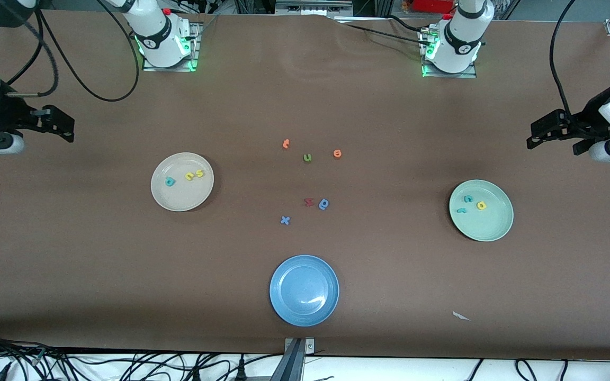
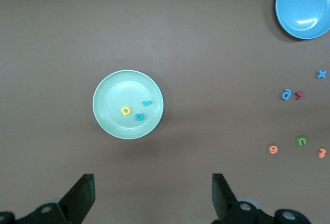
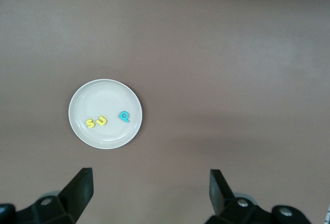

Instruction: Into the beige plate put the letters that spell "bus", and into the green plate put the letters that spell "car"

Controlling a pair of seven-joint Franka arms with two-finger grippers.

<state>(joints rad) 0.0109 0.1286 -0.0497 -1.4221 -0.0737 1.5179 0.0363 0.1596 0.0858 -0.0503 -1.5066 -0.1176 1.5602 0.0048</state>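
Three letters are lying in each plate, beige [image 1: 163,198] and green [image 1: 490,227]; both my grippers' fingers, left [image 1: 531,138] and right [image 1: 70,130], are hanging open, empty.

A brown cloth-covered tabletop [image 1: 379,296] fills nearly the whole frame, with a faint wrinkle at upper centre. Black cables [image 1: 88,365] tangle over a white strip along the bottom edge. A metal bracket [image 1: 298,349] sits at bottom centre. A small white paper scrap [image 1: 461,316] lies at lower right. Lighting is even and soft.
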